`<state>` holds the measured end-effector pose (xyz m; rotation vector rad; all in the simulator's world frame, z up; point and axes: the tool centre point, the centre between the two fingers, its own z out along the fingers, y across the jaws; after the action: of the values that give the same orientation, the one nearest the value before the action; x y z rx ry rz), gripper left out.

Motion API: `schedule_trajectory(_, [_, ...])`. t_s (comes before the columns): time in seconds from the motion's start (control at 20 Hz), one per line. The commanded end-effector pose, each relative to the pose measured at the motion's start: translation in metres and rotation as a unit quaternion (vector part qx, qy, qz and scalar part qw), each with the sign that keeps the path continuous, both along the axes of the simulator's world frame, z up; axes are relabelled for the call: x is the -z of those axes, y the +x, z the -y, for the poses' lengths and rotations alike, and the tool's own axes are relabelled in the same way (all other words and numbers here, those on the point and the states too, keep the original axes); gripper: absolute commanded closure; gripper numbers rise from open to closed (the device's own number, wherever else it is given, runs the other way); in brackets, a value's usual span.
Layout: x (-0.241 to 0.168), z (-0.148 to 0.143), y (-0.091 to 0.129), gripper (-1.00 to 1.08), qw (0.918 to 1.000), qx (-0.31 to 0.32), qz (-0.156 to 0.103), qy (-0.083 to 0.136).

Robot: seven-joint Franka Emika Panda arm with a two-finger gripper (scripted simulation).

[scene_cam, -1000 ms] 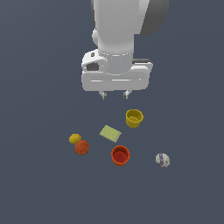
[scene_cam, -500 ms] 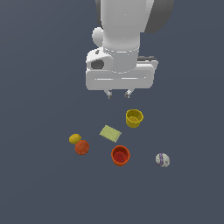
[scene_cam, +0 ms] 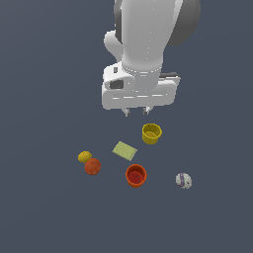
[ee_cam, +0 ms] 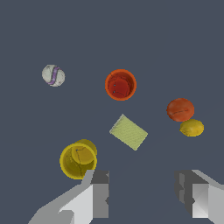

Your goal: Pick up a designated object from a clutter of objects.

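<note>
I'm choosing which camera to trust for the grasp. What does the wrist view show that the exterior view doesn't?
Only the wrist view shows the open gap between the fingers up close and looks down into the yellow cup. Only the exterior view shows the arm and the gripper hanging above the items, clear of them. Both show the yellow cup, red-orange cup, green pad, white ball, and two fruits.
</note>
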<state>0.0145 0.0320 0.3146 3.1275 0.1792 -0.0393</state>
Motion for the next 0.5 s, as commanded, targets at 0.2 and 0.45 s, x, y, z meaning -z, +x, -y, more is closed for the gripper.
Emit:
schedule_trajectory(0.2, [0.034, -0.016, -0.001, -0.2, 0.9965, -0.058, -0.058, -0.015])
schedule_trajectory(0.45, [0.072, -0.032, -0.004, -0.2, 0.9842, -0.122, -0.124, -0.03])
